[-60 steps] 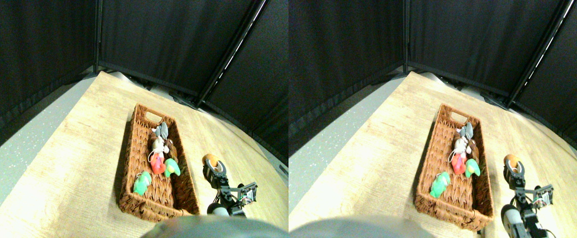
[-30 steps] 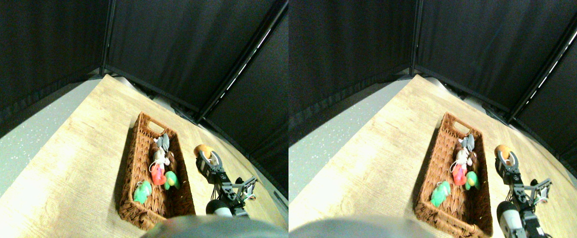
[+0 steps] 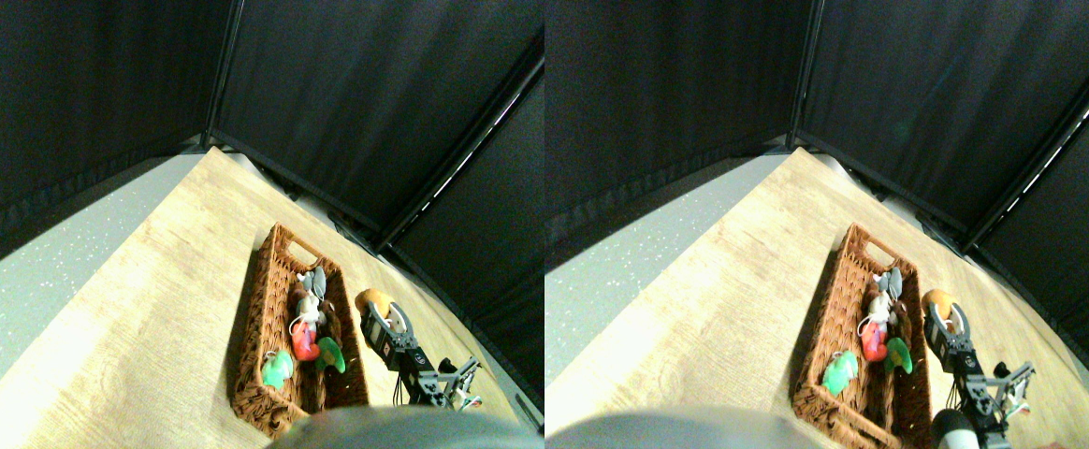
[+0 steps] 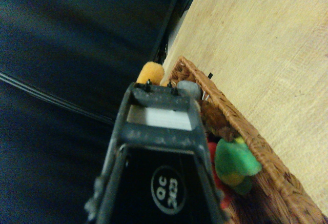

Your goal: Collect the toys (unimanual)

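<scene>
Stereo pair view is showing the right gripper (image 3: pixel 384 318) pinching an orange plush toy (image 3: pixel 373 301) just beside the right rim of the wicker basket (image 3: pixel 262 309). Green toys (image 3: pixel 276 370), a red one and a grey one are lying inside already; only this one is remaining, I judge.

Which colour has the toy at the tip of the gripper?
Orange toy; it shows best in the stereo pair view.

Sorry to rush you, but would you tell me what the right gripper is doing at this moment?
Right gripper: shut on the orange toy, carried beside the wicker basket.
</scene>
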Robot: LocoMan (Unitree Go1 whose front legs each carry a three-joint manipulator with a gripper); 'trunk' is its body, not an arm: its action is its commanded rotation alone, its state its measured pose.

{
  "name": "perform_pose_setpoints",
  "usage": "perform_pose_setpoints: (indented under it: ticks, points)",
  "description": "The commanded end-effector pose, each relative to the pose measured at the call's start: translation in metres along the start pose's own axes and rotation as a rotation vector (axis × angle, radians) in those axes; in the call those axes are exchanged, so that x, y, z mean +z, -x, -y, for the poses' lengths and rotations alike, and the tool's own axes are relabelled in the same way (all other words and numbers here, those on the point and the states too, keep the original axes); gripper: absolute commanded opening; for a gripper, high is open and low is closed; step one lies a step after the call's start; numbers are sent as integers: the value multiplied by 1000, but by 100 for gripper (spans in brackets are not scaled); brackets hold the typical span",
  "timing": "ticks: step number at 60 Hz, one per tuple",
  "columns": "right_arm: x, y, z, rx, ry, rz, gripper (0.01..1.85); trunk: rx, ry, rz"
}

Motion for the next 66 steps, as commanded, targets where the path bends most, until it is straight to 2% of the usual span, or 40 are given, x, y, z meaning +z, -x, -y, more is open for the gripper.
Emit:
perform_pose_setpoints:
  ticks: [1, 11, 22, 24, 25, 27, 29, 35, 41, 49, 59, 61, 66]
  points:
    - [-1, 0, -4, 33, -21, -26, 9, 30, 63, -12]
    - [-8, 1, -7, 22, -25, -45, 9, 37, 78, -14]
    - [-10, -1, -5, 14, -42, -54, 7, 42, 78, -13]
    - [-8, -2, -4, -9, -26, -45, 35, 43, 78, -13]
    - [-8, -2, -4, -9, -26, -45, 35, 43, 78, -13]
    - [-6, -1, -4, -33, -12, -30, 66, 43, 77, -13]
    - [-4, -3, -3, -37, 9, -38, 87, 42, 74, -14]
    - [-2, -3, -3, -30, 21, -25, 101, 39, 70, -13]
    - [1, -3, -3, -22, 32, -14, 102, 36, 64, -17]
    - [7, -6, -2, -9, 43, 1, 94, 27, 54, -21]
    - [22, -13, 4, 6, 45, 101, 80, 3, 23, -27]
    - [25, -14, 6, 1, 42, 109, 81, -5, 16, -32]
    - [38, -17, 13, -17, 38, 181, 81, -23, -9, -38]
